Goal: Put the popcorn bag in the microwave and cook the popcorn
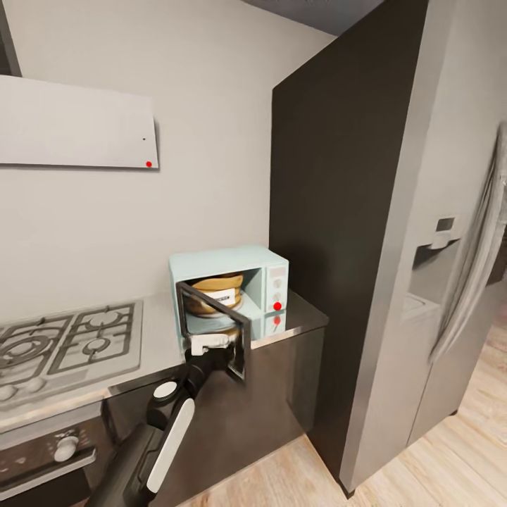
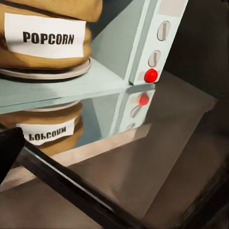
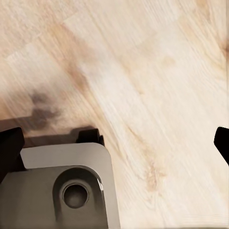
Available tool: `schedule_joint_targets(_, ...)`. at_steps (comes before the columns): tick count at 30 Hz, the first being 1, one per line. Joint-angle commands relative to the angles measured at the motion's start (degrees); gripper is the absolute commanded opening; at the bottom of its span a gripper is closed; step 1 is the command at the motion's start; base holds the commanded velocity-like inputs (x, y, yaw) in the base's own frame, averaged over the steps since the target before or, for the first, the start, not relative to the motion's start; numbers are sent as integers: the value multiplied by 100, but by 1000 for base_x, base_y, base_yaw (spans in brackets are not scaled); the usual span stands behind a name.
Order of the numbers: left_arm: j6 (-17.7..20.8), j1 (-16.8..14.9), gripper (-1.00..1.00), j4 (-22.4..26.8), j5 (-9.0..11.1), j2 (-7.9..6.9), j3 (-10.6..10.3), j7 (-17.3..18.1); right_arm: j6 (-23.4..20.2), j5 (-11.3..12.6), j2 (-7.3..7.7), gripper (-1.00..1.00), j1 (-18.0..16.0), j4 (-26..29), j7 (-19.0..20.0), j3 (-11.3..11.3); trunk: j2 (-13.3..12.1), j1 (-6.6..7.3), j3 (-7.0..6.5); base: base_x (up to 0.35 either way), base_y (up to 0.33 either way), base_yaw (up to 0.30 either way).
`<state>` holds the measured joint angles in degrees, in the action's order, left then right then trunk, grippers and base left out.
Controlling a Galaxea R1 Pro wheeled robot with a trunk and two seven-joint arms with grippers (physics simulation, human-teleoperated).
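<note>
The pale blue microwave (image 1: pixel 262 270) stands on the grey countertop (image 1: pixel 299 317) with its black-framed door (image 1: pixel 224 325) swung open towards me. Inside, on the turntable, sits the tan popcorn bag (image 1: pixel 215 292); its white POPCORN label fills one corner of the left wrist view (image 2: pixel 47 37). No popcorn kernels are visible. My left gripper (image 1: pixel 211 344) is at the door's outer edge, open, with one dark fingertip (image 2: pixel 8 152) beside the door's dark rim. The right gripper (image 3: pixel 114 143) hangs open over the wooden floor.
A gas hob (image 1: pixel 63 345) lies left of the microwave, with an oven front (image 1: pixel 49 458) below and a hood (image 1: pixel 77 127) above. A tall dark panel (image 1: pixel 331 211) and a steel fridge (image 1: pixel 429 246) stand right. The microwave has a red button (image 2: pixel 150 75). My grey base (image 3: pixel 62 191) is below the right gripper.
</note>
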<state>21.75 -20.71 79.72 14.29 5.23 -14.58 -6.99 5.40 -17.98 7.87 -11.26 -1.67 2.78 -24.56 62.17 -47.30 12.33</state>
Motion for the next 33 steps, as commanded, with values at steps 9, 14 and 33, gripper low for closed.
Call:
schedule_joint_targets(9, 15, -4, 100, -38, 71, -5, 14, -54, 39, -39, 21, 100, -8, -18, 17, -49, 5, 0, -10, 0, 0, -137)
schedule_joint_targets(14, 14, -4, 100, -79, 66, 3, 17, -72, 42, -46, 24, 100, -8, -18, 19, -44, 5, 0, -10, 6, 0, -2)
schedule_joint_targets(33, 14, -4, 100, -80, 63, 39, -27, -59, 45, -48, 22, 100, -8, -18, 21, -40, 5, 0, -10, 240, 0, 0)
